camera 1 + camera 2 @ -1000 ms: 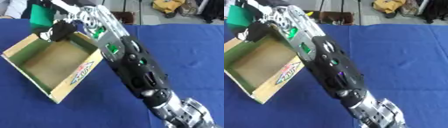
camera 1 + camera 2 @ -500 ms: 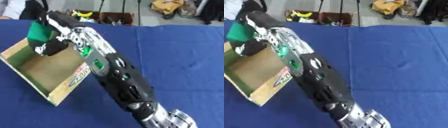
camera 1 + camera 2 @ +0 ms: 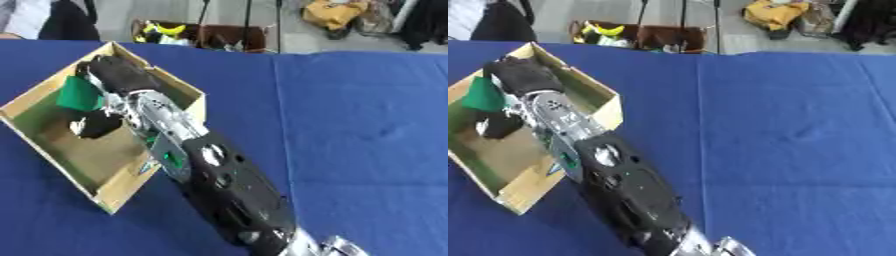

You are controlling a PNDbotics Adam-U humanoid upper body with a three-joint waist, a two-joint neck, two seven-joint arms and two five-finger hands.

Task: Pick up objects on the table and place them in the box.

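The robot's right hand (image 3: 109, 80) reaches into the open cardboard box (image 3: 188, 92) on the blue-clothed surface (image 3: 367, 125), its fingers closed around a green flat object (image 3: 79, 94) held inside the box, not yet released. The placement looks nearly done; no other loose objects show on the cloth. Fingertips are hard to make out; the left hand is out of sight.

Glossy black arm shell (image 3: 232, 192) | silver metal forearm segment, green marking (image 3: 162, 127) | black robot hand (image 3: 114, 75)
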